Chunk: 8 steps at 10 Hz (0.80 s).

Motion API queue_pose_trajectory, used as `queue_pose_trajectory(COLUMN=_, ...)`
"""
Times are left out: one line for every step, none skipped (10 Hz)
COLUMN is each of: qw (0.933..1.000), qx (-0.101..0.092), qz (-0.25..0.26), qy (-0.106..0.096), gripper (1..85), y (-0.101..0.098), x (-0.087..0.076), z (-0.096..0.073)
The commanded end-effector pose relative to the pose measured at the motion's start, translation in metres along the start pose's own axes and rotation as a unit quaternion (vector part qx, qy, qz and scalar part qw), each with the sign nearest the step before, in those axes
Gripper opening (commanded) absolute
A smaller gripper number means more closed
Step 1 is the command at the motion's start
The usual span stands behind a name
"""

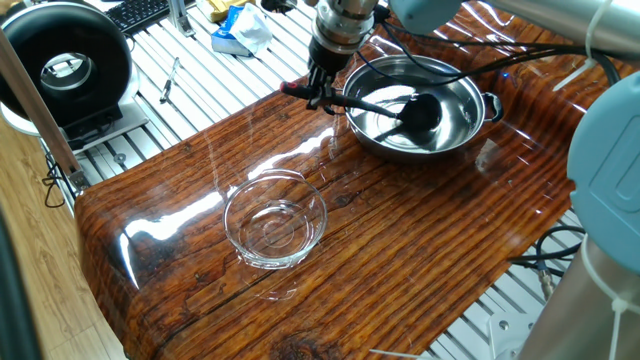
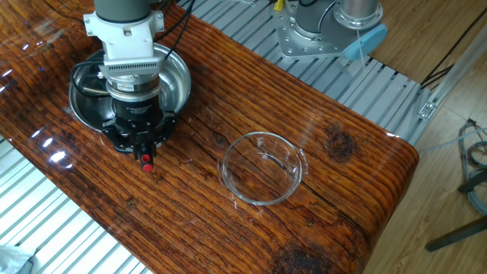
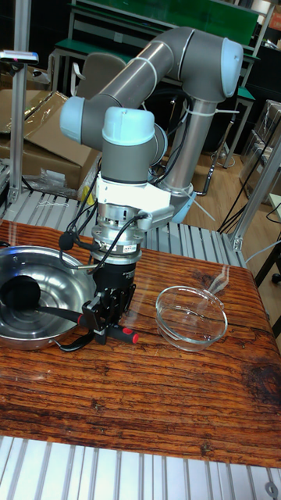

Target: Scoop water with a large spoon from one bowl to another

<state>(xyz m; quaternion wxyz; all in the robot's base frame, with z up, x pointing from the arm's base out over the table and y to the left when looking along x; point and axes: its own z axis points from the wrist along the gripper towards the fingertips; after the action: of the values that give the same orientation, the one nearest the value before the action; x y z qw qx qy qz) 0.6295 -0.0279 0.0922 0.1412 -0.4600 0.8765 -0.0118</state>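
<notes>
My gripper [image 1: 320, 92] is shut on the thin handle of the large spoon [image 1: 420, 112], a black ladle with a red-tipped end [image 2: 146, 164]. The scoop sits low inside the steel bowl [image 1: 482, 100] at the table's far end, and the handle runs out over the rim. Water [image 1: 385, 128] shows only as a shiny patch on the bowl's bottom. The tall view has the gripper [image 3: 105, 319] just right of the steel bowl [image 3: 35, 337], with the scoop [image 3: 19, 291] inside. The clear glass bowl [image 1: 275, 220] stands apart on the wood, and I see nothing in it [image 3: 191, 316].
The wooden tabletop [image 1: 400, 230] ends in slatted metal on both long sides. A black round device [image 1: 65, 65], a keyboard and blue-white packaging [image 1: 240, 30] lie beyond the table. Cables [image 1: 520, 60] trail over the table behind the steel bowl.
</notes>
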Motion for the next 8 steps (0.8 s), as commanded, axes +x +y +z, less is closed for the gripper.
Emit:
queue_pose_trajectory(qw=0.9998, qx=0.007, qz=0.019, qy=0.003, gripper=25.7, y=-0.004, x=0.001, z=0.000)
queue_pose_trajectory(qw=0.9997, qx=0.006, qz=0.025, qy=0.000, gripper=25.0, y=-0.003, x=0.000, z=-0.001)
queue_pose_trajectory(qw=0.9995, qx=0.010, qz=0.030, qy=0.002, gripper=19.0, y=-0.005, x=0.000, z=-0.001)
queue_pose_trajectory(qw=0.9988, qx=0.015, qz=0.046, qy=0.006, gripper=7.0, y=-0.007, x=0.001, z=-0.001)
queue_pose_trajectory(qw=0.9982, qx=0.024, qz=0.054, qy=0.014, gripper=1.0, y=-0.011, x=0.005, z=-0.001)
queue_pose_trajectory(qw=0.9975, qx=0.033, qz=0.058, qy=0.023, gripper=1.0, y=-0.013, x=0.007, z=-0.003)
queue_pose_trajectory(qw=0.9968, qx=0.038, qz=0.068, qy=0.020, gripper=1.0, y=-0.014, x=-0.001, z=-0.008)
queue_pose_trajectory(qw=0.9962, qx=0.042, qz=0.073, qy=0.021, gripper=1.0, y=-0.013, x=-0.006, z=-0.017)
